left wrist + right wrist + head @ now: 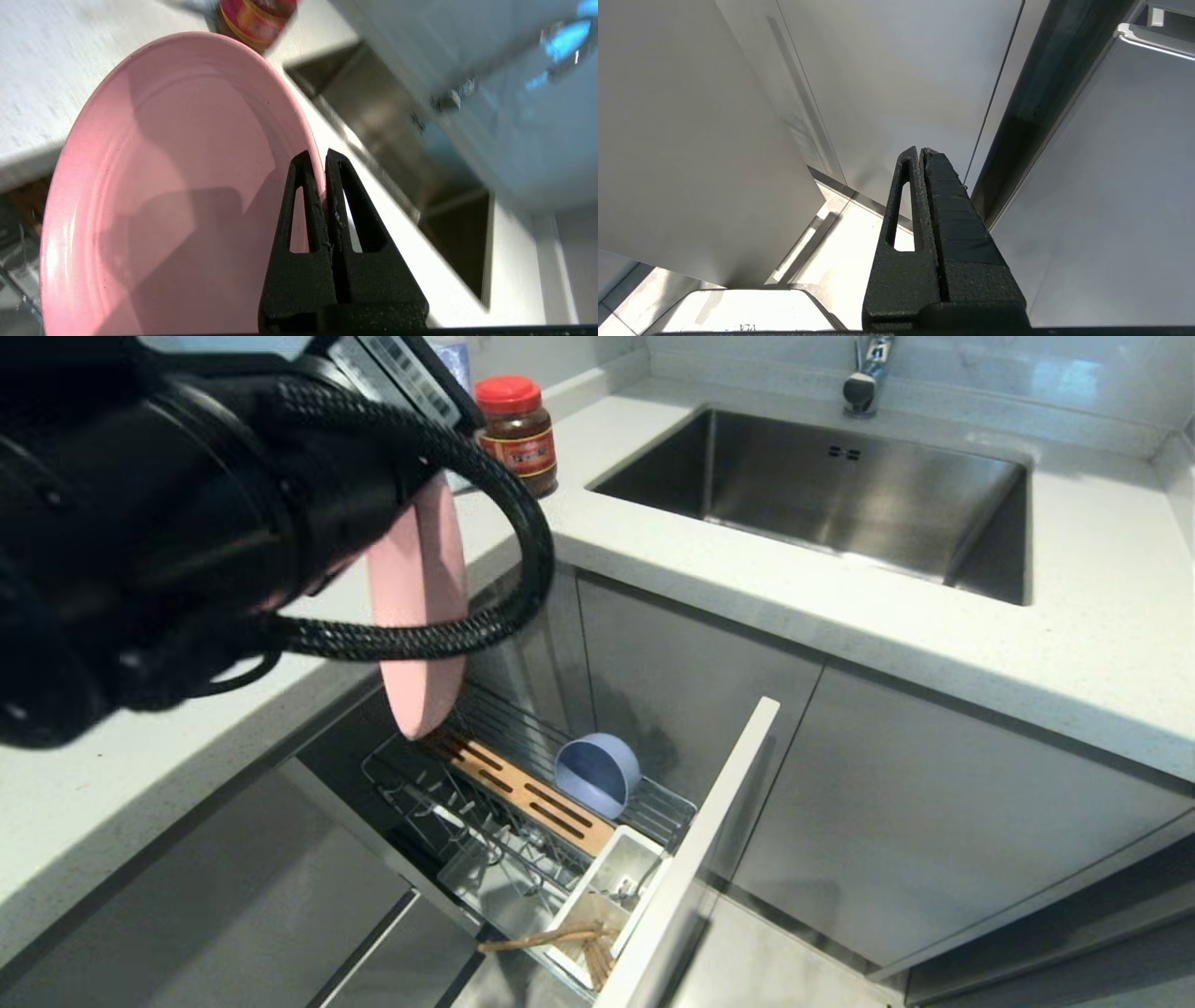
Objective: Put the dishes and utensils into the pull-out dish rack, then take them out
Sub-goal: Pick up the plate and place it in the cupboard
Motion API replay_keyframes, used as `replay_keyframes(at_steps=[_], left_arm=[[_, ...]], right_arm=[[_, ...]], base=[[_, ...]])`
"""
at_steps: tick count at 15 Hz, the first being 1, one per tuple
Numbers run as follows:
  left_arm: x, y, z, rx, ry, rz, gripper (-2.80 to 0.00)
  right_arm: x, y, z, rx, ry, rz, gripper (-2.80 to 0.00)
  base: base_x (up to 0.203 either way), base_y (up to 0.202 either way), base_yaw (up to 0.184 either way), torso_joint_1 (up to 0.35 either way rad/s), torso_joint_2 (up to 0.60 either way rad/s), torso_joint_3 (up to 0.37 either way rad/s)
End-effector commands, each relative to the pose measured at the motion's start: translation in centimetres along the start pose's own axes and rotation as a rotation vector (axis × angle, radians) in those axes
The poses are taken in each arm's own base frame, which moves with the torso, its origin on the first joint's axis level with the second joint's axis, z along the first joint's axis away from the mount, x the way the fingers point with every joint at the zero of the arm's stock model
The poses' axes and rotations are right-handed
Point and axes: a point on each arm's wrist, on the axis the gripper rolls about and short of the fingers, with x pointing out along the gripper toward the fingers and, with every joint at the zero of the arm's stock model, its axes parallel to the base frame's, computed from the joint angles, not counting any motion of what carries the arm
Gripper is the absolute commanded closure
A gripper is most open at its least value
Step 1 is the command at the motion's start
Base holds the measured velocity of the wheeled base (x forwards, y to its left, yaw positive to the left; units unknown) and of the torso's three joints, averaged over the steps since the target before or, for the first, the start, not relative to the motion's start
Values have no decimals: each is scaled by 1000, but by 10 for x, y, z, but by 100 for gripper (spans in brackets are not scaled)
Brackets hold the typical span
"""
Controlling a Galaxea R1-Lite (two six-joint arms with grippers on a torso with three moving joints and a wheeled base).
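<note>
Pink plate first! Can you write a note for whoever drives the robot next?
Left gripper: shut on the pink plate, holding it on edge in the air above the pull-out dish rack.
Right gripper: shut, empty, parked beside the cabinet fronts.
In the rack: blue-grey bowl on its side; chopsticks at the white cutlery cup.
Spoon: not visible.
I cannot tell whether the plate is going in or coming out.

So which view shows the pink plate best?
The left wrist view: the plate fills it, face on, with the left claw shut on its rim. The head view shows it edge-on behind the arm, above the rack. The right wrist view shows none.
</note>
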Motion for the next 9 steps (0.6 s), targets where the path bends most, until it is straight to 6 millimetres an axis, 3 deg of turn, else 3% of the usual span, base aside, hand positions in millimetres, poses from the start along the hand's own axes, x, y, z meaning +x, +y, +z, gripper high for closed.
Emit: replay_keyframes(at_steps=[1,4,9], left_arm=[[2,0,-37,44,56,6,0],[2,15,-77,13,122,39,0],[1,28,-99,-165,152,87,0]], right_arm=[[0,0,0,0,-4,2,0],[0,0,0,0,-4,0,0],[0,0,0,0,-3,1,0]], base=[[0,0,0,0,0,0],[0,0,0,0,0,0],[0,0,0,0,0,0]])
